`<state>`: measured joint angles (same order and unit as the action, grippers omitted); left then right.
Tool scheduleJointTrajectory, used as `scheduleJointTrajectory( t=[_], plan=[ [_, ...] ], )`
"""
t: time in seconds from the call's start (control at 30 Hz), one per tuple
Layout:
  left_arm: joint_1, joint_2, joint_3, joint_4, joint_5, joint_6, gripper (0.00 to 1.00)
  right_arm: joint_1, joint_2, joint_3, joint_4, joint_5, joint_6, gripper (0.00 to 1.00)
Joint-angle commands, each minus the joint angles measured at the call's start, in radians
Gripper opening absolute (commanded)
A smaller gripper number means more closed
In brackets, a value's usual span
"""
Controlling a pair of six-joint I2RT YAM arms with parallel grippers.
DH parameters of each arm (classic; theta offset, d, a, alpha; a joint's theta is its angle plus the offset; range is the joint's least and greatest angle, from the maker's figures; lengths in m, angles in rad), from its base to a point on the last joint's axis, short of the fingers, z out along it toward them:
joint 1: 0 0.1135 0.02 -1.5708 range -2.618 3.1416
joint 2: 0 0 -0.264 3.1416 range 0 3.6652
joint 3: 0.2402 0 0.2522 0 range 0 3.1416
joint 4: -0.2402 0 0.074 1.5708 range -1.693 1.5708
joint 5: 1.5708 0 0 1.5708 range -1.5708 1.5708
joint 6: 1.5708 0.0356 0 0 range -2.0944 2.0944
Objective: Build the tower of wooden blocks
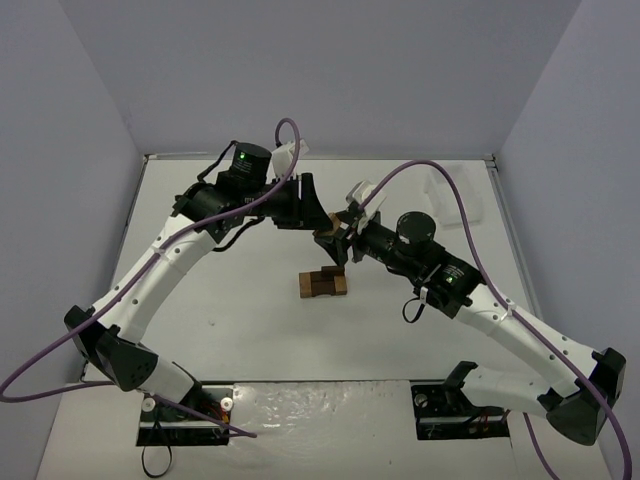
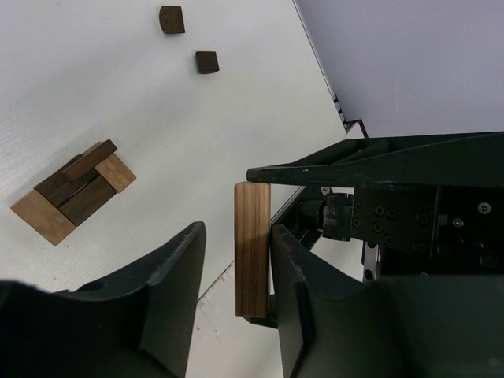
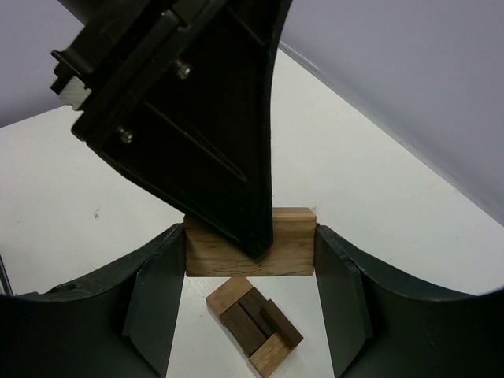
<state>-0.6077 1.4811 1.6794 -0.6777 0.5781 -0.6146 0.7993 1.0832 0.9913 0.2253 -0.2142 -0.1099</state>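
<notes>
Top view, near edge first: the left arm (image 1: 150, 280) starts at 7 o'clock on the table (image 1: 250, 330) & the right arm (image 1: 510, 330) starts at 5 o'clock. Both lean in & meet near the mid of the table.

A bit past the arm bases, near the mid, sits the wood block tower (image 1: 322, 284). It is low & flat on the table, w/ nothing touching it. The left wrist view shows it best: a tan piece at each end, dark pieces btwn them, & one thin dark piece lying on top, a bit crooked.

Just past the tower, at 12 o'clock from it & up in the air, the two grippers come together. The right gripper (image 3: 248, 236) comes in from 4 o'clock. It is pinching a tan block (image 3: 293, 242) by its two short ends, w/ both fingers pressed on it. In the right wrist view the tower shows at 6 o'clock of this block, lower down & not touching.

The left gripper (image 2: 236, 232) comes in from 10 o'clock & has its fingers around the same tan block. One finger is right against the block's side. The other finger has a gap next to it. So it is partly spread, not squeezing.

Farthest, in the left wrist view at 11 o'clock: a small dark block (image 2: 172, 19) & a second dark block (image 2: 207, 61) lie on the table, apart from each other & well apart from the tower.
</notes>
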Motion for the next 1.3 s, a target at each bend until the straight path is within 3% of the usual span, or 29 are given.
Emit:
scheduleJointTrajectory(
  t=[0.0,0.27,0.37,0.5,0.57,0.67,0.8,0.9,1.27],
  plan=[
    [-0.021,-0.012,0.059,0.038,-0.010,-0.019,0.30,0.008,-0.028,0.029,0.062,-0.002,-0.017,0.05],
    [-0.029,-0.015,0.062,0.038,-0.021,-0.010,0.00,0.008,-0.025,0.015,0.052,0.000,-0.022,0.06],
    [-0.030,-0.019,0.060,0.038,-0.014,0.005,0.00,0.009,-0.025,0.010,0.049,0.012,-0.027,0.10],
    [-0.030,-0.041,0.032,0.038,-0.031,0.082,0.00,0.009,-0.019,0.016,0.015,0.015,-0.027,0.50],
    [-0.029,-0.058,0.010,0.035,-0.050,0.147,0.00,0.008,-0.020,0.016,-0.013,0.023,-0.019,0.65],
    [-0.025,-0.085,-0.024,0.024,-0.088,0.277,0.00,0.008,-0.034,0.005,-0.067,0.047,0.006,0.82],
    [-0.019,-0.099,-0.051,-0.028,-0.145,0.463,0.00,0.005,-0.094,-0.024,-0.129,0.104,0.060,0.95],
    [-0.018,-0.106,-0.087,-0.037,-0.157,0.591,0.00,0.002,-0.146,-0.059,-0.180,0.171,0.118,1.00],
    [-0.019,-0.062,-0.255,-0.079,-0.123,1.160,0.00,-0.069,-0.302,-0.095,-0.410,0.468,0.409,0.98]
  ],
)
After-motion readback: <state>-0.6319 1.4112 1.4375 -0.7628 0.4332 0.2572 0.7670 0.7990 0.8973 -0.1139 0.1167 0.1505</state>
